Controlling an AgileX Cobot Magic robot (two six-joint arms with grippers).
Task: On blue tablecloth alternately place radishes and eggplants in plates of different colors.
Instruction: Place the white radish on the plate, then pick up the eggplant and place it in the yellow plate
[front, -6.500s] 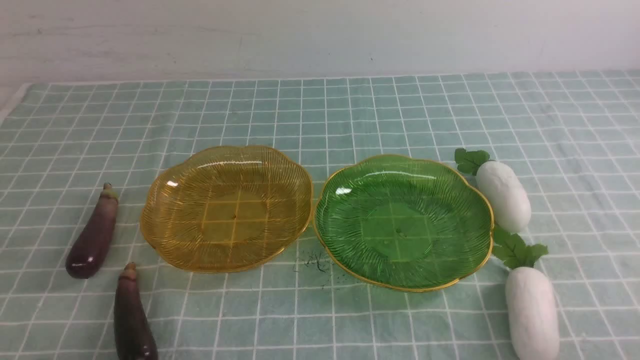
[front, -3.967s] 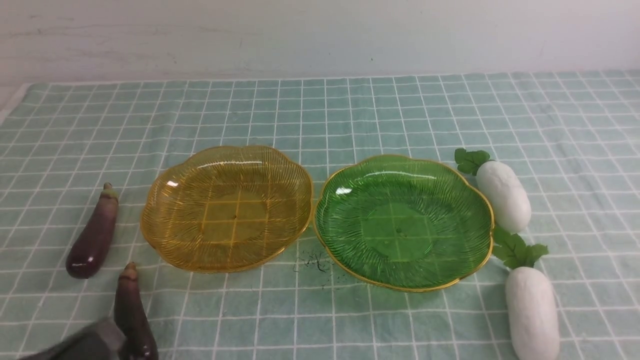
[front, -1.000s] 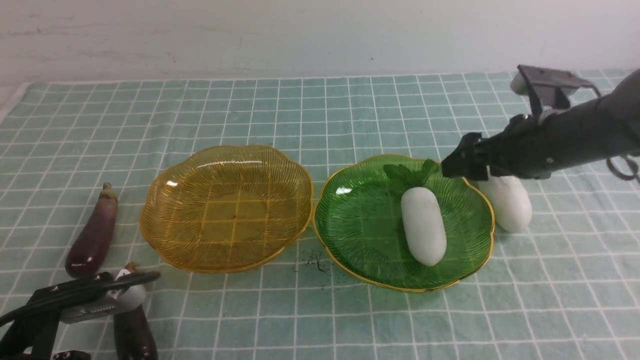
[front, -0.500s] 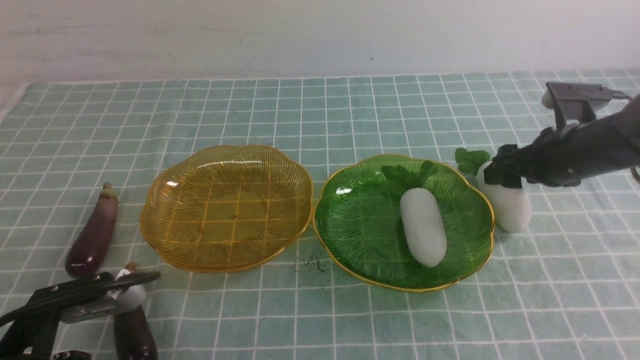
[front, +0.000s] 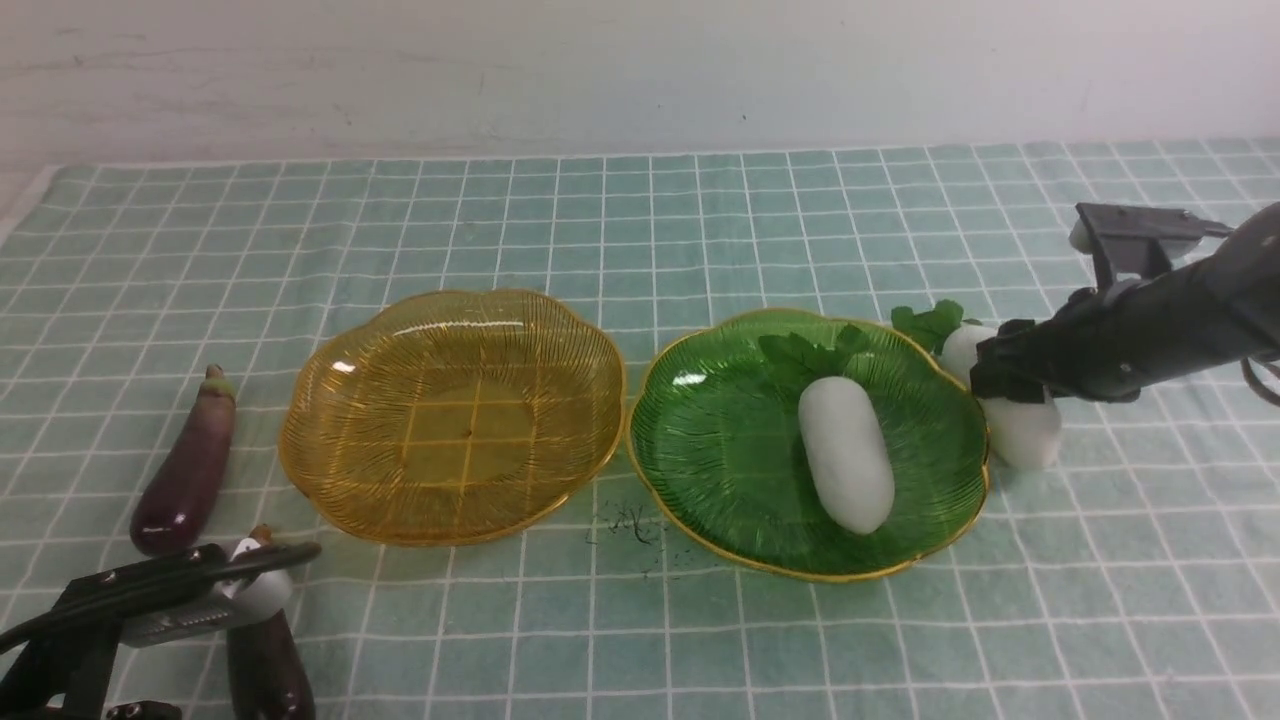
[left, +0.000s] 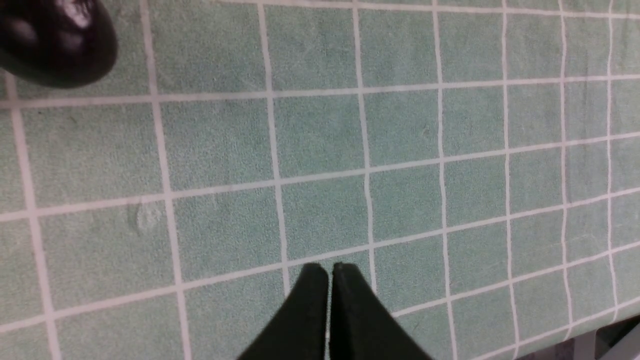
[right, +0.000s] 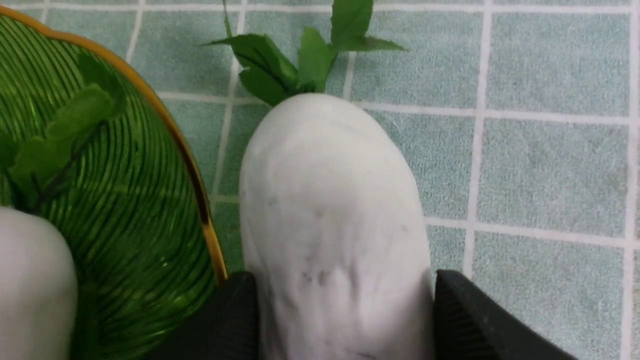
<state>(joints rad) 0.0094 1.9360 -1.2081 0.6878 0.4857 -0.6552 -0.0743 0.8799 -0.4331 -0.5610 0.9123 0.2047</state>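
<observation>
On the blue tablecloth (front: 640, 230) the amber plate (front: 450, 420) is empty. The green plate (front: 720, 450) holds one white radish (front: 845, 455). The second radish (front: 1028, 438) lies on the cloth against the green plate's right rim. My right gripper (front: 1000, 385) is closed on it, with a black finger pressed on each side in the right wrist view (right: 330, 210). One eggplant (front: 185, 465) lies left of the amber plate. The other eggplant (front: 265, 660) is partly under my left gripper (front: 300, 552), which is shut and empty over the cloth (left: 330, 267).
A dark smudge (front: 630, 525) marks the cloth in front of the gap between the plates. The cloth's near edge shows in the left wrist view (left: 575, 335). A white wall (front: 640, 70) runs behind the table.
The right arm put one radish in the green plate, drew back to the right and came down around the second radish, which has tilted a little. The left gripper came in and stays still.
</observation>
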